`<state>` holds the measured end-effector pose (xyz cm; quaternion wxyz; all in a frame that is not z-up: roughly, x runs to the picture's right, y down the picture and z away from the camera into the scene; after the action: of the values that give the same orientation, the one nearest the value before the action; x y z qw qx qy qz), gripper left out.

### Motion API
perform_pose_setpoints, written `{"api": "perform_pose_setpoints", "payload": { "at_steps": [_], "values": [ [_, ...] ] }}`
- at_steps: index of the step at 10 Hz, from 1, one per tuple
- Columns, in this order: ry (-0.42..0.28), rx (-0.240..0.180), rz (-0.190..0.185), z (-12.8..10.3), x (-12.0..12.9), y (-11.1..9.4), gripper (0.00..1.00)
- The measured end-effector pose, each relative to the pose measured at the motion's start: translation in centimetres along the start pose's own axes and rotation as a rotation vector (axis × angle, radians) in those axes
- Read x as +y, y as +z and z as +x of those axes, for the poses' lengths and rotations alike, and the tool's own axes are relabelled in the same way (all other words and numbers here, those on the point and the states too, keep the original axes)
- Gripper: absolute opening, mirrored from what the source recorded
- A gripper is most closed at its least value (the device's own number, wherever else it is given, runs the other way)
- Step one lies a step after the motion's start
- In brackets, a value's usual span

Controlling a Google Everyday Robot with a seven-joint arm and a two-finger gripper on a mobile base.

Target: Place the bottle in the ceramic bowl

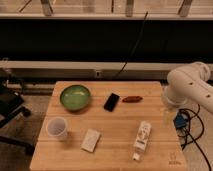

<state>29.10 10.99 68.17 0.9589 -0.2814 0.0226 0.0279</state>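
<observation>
Bottle [142, 136] lies flat toward 5 o'clock on the surface [115, 125], its cap pointing at the near edge. Nothing grips it, so I judge the pick-up has not begun. The tool [170, 111] hangs just off the surface's edge at 3 o'clock, under the white arm [192, 85], spread and pinching nothing. The bowl [75, 96] sits at 10 o'clock, well apart from it and apparently with nothing inside. The cup [57, 128] at 8 o'clock stands upright, seemingly likewise.

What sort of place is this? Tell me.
Probably a robotics lab: robot arm, its gripper just right of the table; cables on the floor; office chair at left.
</observation>
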Motion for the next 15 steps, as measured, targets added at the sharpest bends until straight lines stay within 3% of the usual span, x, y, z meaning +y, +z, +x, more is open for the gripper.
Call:
{"api": "perform_pose_setpoints", "payload": {
  "at_steps": [11,15],
  "values": [
    [-0.004,0.0,-0.003,-0.2,0.2,0.2,0.8],
    [-0.043,-0.009,-0.025,-3.6,1.9,2.7,0.8]
  ]
}}
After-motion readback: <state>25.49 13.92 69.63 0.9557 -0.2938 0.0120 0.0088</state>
